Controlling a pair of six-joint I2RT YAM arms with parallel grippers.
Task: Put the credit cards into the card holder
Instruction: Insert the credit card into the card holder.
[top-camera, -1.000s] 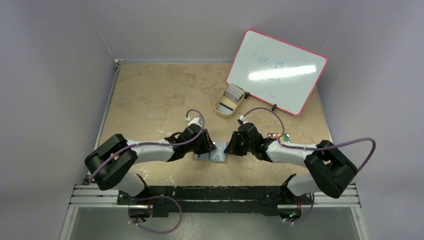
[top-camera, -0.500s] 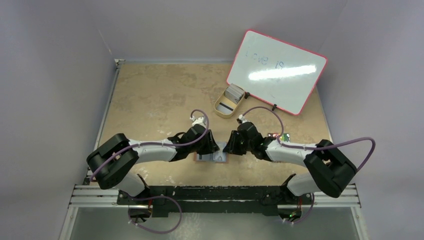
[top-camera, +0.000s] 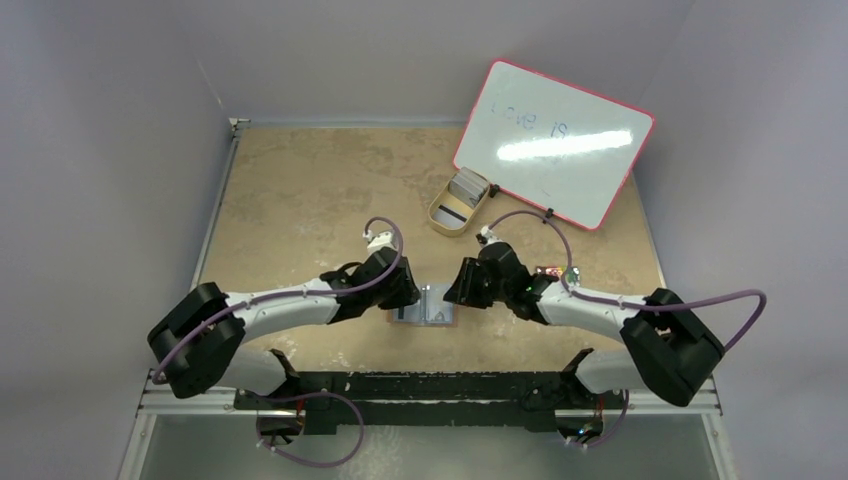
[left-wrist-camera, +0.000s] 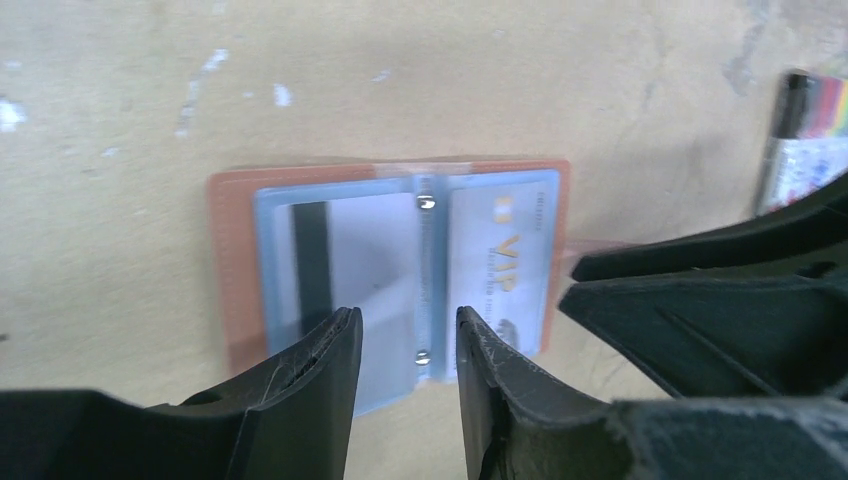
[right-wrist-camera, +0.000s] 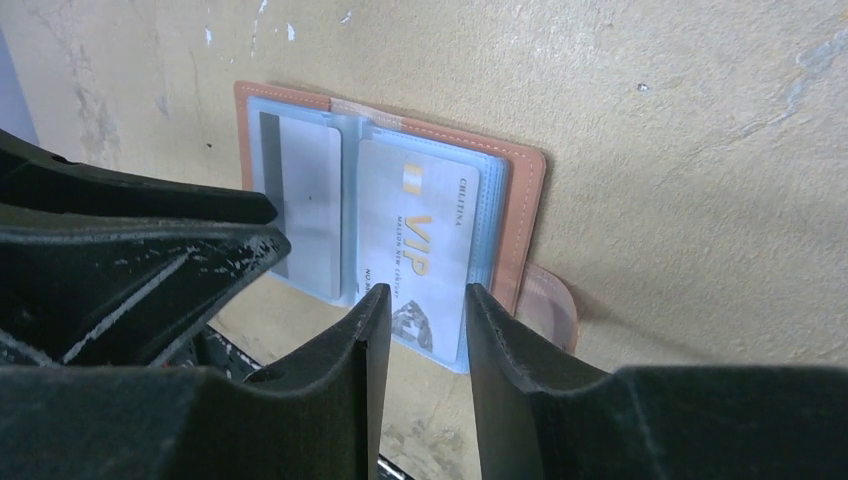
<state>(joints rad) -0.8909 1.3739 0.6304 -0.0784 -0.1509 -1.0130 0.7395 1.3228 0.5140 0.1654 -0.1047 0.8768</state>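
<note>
The reddish-brown card holder (top-camera: 446, 319) lies open and flat on the table between my two grippers. In the left wrist view the card holder (left-wrist-camera: 232, 250) has clear sleeves holding a grey card with a dark stripe (left-wrist-camera: 350, 260) and a light-blue VIP card (left-wrist-camera: 505, 270). My left gripper (left-wrist-camera: 408, 325) hovers over the back of its left half, slightly open and empty. My right gripper (right-wrist-camera: 427, 300) is slightly open and empty over the VIP card (right-wrist-camera: 420, 250), beside the snap tab (right-wrist-camera: 550, 300). More credit cards (top-camera: 468, 184) stand in the tan tray.
The tan oval tray (top-camera: 446, 216) sits behind the card holder, against a pink-framed whiteboard (top-camera: 553, 143) at the back right. A pack of coloured markers (top-camera: 557, 272) lies by the right arm; it also shows in the left wrist view (left-wrist-camera: 810, 140).
My left gripper has drawn back to the left, off the card holder's middle, uncovering more of the open sleeves. The right gripper has barely moved.
</note>
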